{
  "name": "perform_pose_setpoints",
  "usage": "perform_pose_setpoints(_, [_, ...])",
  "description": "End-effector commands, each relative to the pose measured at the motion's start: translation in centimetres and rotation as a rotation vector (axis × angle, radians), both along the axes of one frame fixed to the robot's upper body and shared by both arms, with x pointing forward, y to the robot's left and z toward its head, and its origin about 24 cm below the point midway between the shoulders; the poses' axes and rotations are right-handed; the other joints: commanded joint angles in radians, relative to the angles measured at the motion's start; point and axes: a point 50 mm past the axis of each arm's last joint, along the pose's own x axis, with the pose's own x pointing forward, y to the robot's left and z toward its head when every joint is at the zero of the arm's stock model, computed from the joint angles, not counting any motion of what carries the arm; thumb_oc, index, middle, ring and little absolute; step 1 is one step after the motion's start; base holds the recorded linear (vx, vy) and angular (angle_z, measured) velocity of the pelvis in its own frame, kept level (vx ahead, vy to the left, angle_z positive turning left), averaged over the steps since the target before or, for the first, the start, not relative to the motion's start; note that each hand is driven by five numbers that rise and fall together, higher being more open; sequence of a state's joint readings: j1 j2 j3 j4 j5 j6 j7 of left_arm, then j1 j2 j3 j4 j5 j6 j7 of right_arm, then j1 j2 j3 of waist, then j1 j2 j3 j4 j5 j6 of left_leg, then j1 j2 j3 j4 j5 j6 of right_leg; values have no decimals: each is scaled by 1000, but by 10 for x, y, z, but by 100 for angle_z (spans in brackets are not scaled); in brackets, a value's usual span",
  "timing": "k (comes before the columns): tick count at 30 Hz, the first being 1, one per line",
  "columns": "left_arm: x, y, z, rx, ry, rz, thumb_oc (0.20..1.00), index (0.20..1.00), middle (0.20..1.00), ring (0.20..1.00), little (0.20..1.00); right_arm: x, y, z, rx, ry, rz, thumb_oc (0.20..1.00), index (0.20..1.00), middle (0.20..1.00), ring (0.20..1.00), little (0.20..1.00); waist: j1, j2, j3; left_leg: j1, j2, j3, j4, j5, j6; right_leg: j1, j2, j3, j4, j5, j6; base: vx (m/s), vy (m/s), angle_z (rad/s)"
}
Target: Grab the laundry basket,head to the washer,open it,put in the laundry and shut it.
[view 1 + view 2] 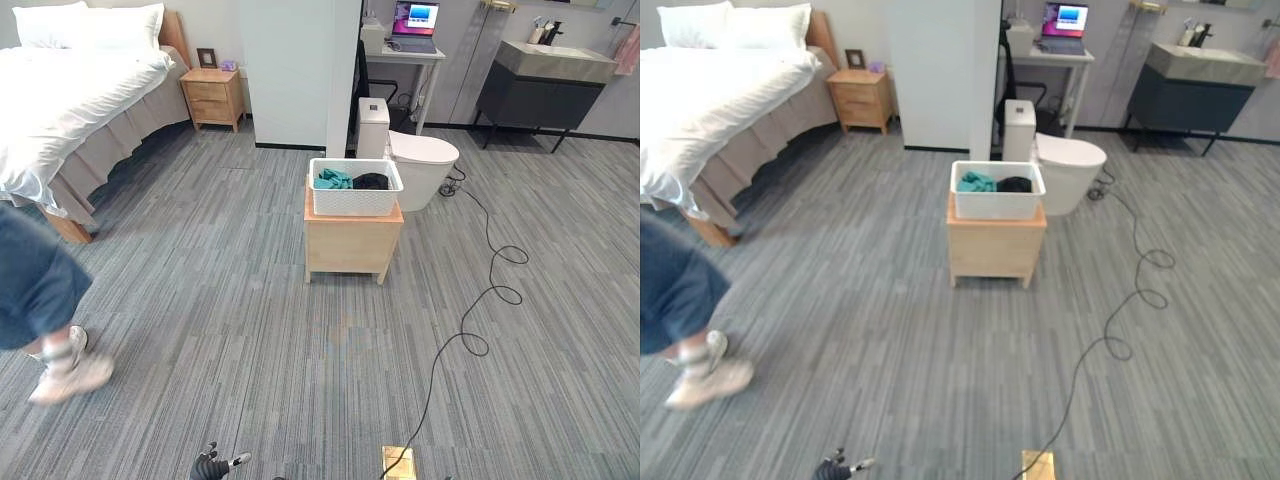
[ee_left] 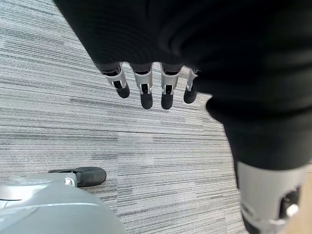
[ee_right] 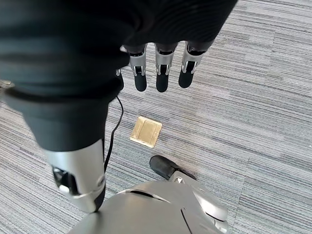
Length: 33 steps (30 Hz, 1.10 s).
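the laundry basket (image 1: 355, 188) sits on a low wooden cabinet (image 1: 352, 243) mid-room, with clothes (image 1: 350, 181) inside it. directly behind stands a toilet (image 1: 418, 162), and beyond that a desk (image 1: 412, 54) carrying a laptop (image 1: 414, 25). a sink unit (image 1: 548, 78) lies to the far right. to the left is a bed (image 1: 70, 100), with a nightstand (image 1: 212, 97) beside its head. a person's leg (image 1: 45, 310) is at the left edge, in front of the bed. a floor plate (image 1: 397, 462) lies in the near foreground.
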<state>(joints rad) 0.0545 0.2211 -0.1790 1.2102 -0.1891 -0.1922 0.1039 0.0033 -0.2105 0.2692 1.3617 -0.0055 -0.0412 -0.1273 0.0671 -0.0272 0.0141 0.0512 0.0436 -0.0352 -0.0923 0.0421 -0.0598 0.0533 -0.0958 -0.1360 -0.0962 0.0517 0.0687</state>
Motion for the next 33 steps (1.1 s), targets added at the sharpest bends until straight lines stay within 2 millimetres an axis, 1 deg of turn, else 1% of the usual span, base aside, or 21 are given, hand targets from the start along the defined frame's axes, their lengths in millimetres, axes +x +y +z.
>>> perform_pose_setpoints(1, [22,-7,2,0,-41,-42,1000,1000,1000,1000,1000,11,-4,2,-19,6,54,1000,1000,1000,1000,1000,4,7,33,3,36,-32,5,-73,-14,10,-72,-6,9,-44,81,0,0,0])
perform_pose_setpoints(5, [24,-6,3,7,-49,-35,1000,1000,1000,1000,1000,10,-6,2,-21,11,42,1000,1000,1000,1000,1000,6,9,35,-2,37,-35,5,-71,-15,5,-70,-4,9,-43,79,0,0,0])
perform_pose_setpoints(12, [25,-7,4,9,-66,-25,1000,1000,1000,1000,1000,1,-13,2,-42,40,12,1000,1000,1000,1000,1000,7,16,39,2,44,-34,5,-69,-19,10,-65,-10,9,-49,76,0,0,0])
perform_pose_setpoints(19, [25,-7,4,5,-66,-16,1000,1000,1000,1000,1000,2,-15,3,-45,32,-7,1000,1000,1000,1000,1000,4,18,42,-2,52,-41,5,-63,-25,6,-54,-2,9,-55,70,3,-28,0])
perform_pose_setpoints(21, [26,-7,5,2,-69,-12,1000,1000,1000,1000,1000,3,-15,3,-42,27,-13,1000,1000,1000,1000,1000,1,19,44,-6,57,-47,5,-61,-28,3,-46,3,9,-59,64,22,-80,-1])
perform_pose_setpoints(23, [29,-6,6,1,-81,0,1000,1000,1000,1000,1000,5,-16,4,-42,17,-24,1000,1000,1000,1000,1000,-1,18,50,-9,72,-61,5,-56,-34,4,-26,17,9,-70,50,30,-99,1])
perform_pose_setpoints(24, [29,-6,6,1,-81,0,1000,1000,1000,1000,1000,5,-16,4,-41,17,-24,1000,1000,1000,1000,1000,-1,18,50,-9,73,-62,5,-56,-34,4,-26,17,9,-70,50,19,-81,2])
perform_pose_setpoints(26, [33,-5,7,0,-94,7,1000,1000,1000,1000,1000,7,-16,4,-38,8,-35,1000,1000,1000,1000,1000,1,16,65,-8,93,-68,5,-42,-41,12,-6,26,9,-79,33,28,-125,2])
perform_pose_setpoints(28, [35,-3,8,-6,-102,18,1000,1000,1000,1000,1000,8,-16,4,-35,1,-47,1000,1000,1000,1000,1000,7,7,91,-38,111,-80,83,-56,-50,21,19,32,24,-96,6,29,-229,1])
perform_pose_setpoints(29, [35,-2,9,-7,-103,20,1000,1000,1000,1000,1000,9,-16,4,-31,-6,-51,1000,1000,1000,1000,1000,16,1,122,-102,108,-89,222,-27,-55,27,33,23,54,-115,-16,-5,-261,15])
perform_pose_setpoints(30, [37,-2,9,-9,-109,22,1000,1000,1000,1000,1000,11,-17,5,-36,-15,-50,1000,1000,1000,1000,1000,20,0,147,-172,95,-113,346,28,-57,25,40,16,71,-120,-28,-33,-247,14])
perform_pose_setpoints(31, [39,-2,10,-13,-116,23,1000,1000,1000,1000,1000,14,-19,6,-41,-22,-47,1000,1000,1000,1000,1000,24,-5,169,-239,76,-127,455,70,-39,23,43,12,86,-125,-40,-23,-204,18])
perform_pose_setpoints(32, [39,-1,10,-14,-117,26,1000,1000,1000,1000,1000,17,-20,7,-46,-30,-49,1000,1000,1000,1000,1000,29,-15,188,-300,60,-119,551,101,-16,28,44,12,87,-129,-48,21,-186,17])
perform_pose_setpoints(33, [39,-1,10,-14,-118,30,1000,1000,1000,1000,1000,19,-21,8,-50,-37,-48,1000,1000,1000,1000,1000,29,-20,192,-343,56,-96,604,92,1,30,47,9,84,-134,-50,89,-164,16])
